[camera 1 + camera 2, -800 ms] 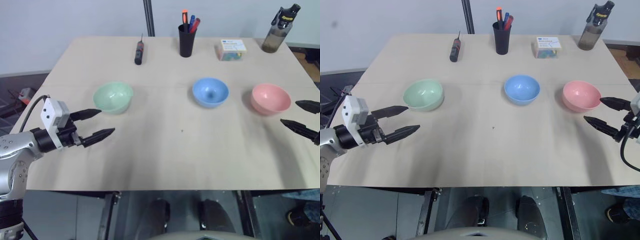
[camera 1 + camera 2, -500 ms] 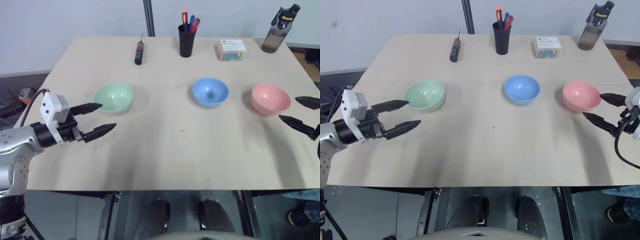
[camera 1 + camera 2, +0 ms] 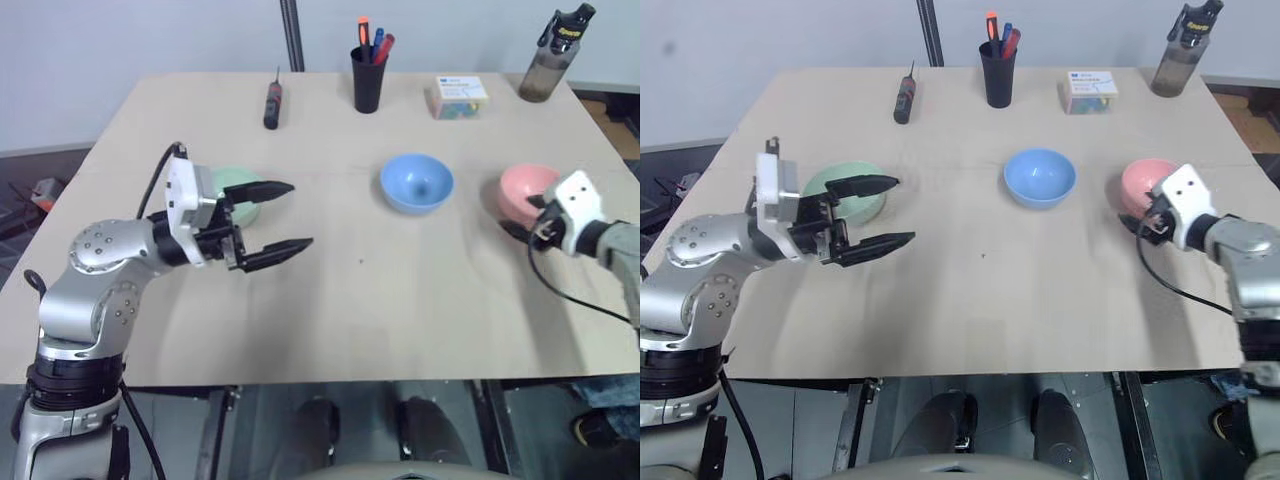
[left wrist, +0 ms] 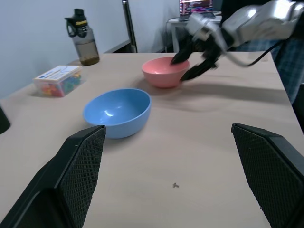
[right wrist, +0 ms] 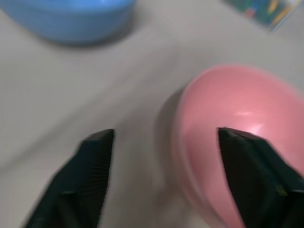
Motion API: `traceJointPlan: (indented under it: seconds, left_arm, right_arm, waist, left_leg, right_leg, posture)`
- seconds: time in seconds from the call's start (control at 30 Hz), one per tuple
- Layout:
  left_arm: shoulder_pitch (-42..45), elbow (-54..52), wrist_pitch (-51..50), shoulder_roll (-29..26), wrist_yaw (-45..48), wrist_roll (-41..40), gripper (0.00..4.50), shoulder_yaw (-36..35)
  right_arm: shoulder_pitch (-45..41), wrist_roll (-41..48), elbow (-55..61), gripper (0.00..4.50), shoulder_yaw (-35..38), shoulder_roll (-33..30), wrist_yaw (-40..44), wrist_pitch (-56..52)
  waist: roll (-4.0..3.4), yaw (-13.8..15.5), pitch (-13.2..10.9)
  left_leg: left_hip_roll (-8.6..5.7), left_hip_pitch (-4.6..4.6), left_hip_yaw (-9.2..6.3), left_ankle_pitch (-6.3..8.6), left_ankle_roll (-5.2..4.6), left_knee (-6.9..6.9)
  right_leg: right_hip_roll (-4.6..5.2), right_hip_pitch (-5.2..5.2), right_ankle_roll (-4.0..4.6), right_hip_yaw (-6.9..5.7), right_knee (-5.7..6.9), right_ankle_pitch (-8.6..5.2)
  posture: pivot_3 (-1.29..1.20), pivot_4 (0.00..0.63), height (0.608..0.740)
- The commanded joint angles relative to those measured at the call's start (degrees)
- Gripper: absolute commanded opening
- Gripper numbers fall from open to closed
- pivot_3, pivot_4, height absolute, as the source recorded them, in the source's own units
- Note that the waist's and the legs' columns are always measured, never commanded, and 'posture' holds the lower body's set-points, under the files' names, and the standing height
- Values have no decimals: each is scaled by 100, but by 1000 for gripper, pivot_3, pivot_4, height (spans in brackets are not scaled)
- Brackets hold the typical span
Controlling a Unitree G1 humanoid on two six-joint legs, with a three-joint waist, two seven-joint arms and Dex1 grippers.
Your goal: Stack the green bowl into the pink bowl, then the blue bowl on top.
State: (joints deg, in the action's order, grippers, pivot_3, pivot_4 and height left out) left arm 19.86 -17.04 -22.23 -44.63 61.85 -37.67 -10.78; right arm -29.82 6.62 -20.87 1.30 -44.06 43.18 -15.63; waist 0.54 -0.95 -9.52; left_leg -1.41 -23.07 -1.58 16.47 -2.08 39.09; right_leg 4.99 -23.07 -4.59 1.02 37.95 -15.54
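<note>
Right wrist view: pink bowl [image 5: 237,142] beneath tool [image 5: 166,175]

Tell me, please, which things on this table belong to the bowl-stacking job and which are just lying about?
Part of the job:
green bowl
pink bowl
blue bowl

Just lying about:
screwdriver
pen cup
small box
water bottle

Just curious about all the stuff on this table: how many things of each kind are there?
Bowls: 3 (green bowl, blue bowl, pink bowl)
Screwdriver: 1
Pen cup: 1
Small box: 1
Water bottle: 1
Total: 7
</note>
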Motion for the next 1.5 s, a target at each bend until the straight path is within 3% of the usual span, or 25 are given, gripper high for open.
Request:
traceJointPlan:
  seconds: [0.03, 0.2, 0.37, 0.5, 0.63, 0.7, 0.87, 0.97, 1.13, 1.23, 1.33, 1.5]
  left_arm:
    - [-68, -330, -50, -57, -106, -129, 4500, -187]
    - [-251, -488, -93, -90, -228, -156, 4500, -295]
    - [-320, -552, -60, -56, -320, -124, 4500, -275]
    - [-233, -396, 19, -49, -371, -43, 4500, -278]
    - [-123, -241, 104, 45, -354, 65, 4500, -127]
    - [-43, -183, 149, 84, -321, 115, 4500, -45]
    - [156, 5, 207, 99, -272, 254, 4500, 90]
    - [160, 37, 254, 80, -393, 469, 4500, 116]
    - [28, -39, 293, 68, -624, 759, 4500, 66]
    - [-156, -117, 378, -27, -1133, 1417, 4500, 82]
    - [-288, -88, 120, -545, -1827, 2722, 4500, 403]
    - [126, 158, -440, -1024, -1934, 3608, 4500, 1071]
  right_arm:
    - [-282, -194, -287, 2027, 3, -15, -52, 388]
    - [-322, -284, -282, 22, 16, -67, 48, 564]
    - [-134, -323, 140, 22, 108, -141, 47, 595]
    - [968, 815, 2901, 22, 197, -369, 892, -638]
    - [1684, 1578, 4859, 22, -435, -317, 1210, -1471]
    - [1594, 1699, 5085, 22, -756, 9, 1059, -1721]
    - [822, 1006, 4355, 22, -1899, 757, 897, -1659]
    - [500, 740, 3924, 969, -2101, 972, 839, -1562]
    - [353, 874, 4028, 3008, -1966, 1044, 885, -1828]
    - [350, 1332, 4499, 4342, -1552, 1021, 879, -2216]
    - [360, 2289, 5117, 4481, -704, 1261, 649, -2628]
    - [534, 2339, 5527, 4481, -292, 970, 607, -2376]
  waist:
    - [0, 4, 0]
    - [-1, 5, 0]
    - [-1, 5, 0]
    - [-4, 32, -2]
    - [-2, 8, 0]
    - [0, 4, -2]
    - [11, 13, 3]
    - [10, 18, 2]
    - [9, 21, 2]
    - [8, 20, 1]
    - [9, 17, 0]
    - [12, 75, 0]
  left_leg:
    - [0, -1, 0, 0, 0, 1]
    - [2, 0, -2, 0, 0, 2]
    - [2, 4, 2, 0, 0, 5]
    - [4, -11, -12, 0, 0, 3]
    - [6, -10, -16, 1, -1, 7]
    - [5, 8, -13, 1, -2, 13]
    - [2, 35, -24, 4, -8, 21]
    - [0, 29, -25, -2, 2, 18]
    - [-3, 17, -29, -1, 2, 14]
    - [-1, 18, -29, -1, 2, 13]
    - [0, 19, -28, -1, 2, 13]
    - [-6, 20, -32, 0, 0, 12]
  right_leg:
    - [0, -1, 0, 0, -1, 0]
    - [-2, 0, 0, -2, 1, 0]
    - [-2, 2, 0, 1, 4, 0]
    - [-2, -5, 0, -9, 1, 0]
    - [-4, 0, 0, -11, 1, 0]
    - [-4, 17, -1, -8, 3, 0]
    - [-9, 43, 0, -17, 10, 1]
    - [-9, 37, 0, -17, 7, 1]
    - [-6, 33, 0, -22, -3, 0]
    - [-7, 32, 0, -22, 0, 0]
    - [-8, 31, 0, -19, 2, 0]
    - [-6, 35, 0, -27, -1, 0]
  posture:
    - [0, 150, 740]
    - [0, 150, 740]
    - [0, 150, 740]
    - [0, 150, 740]
    - [0, 150, 740]
    - [0, 150, 740]
    - [0, 150, 740]
    - [0, 150, 740]
    - [0, 150, 740]
    - [0, 150, 740]
    - [0, 150, 740]
    - [0, 150, 740]
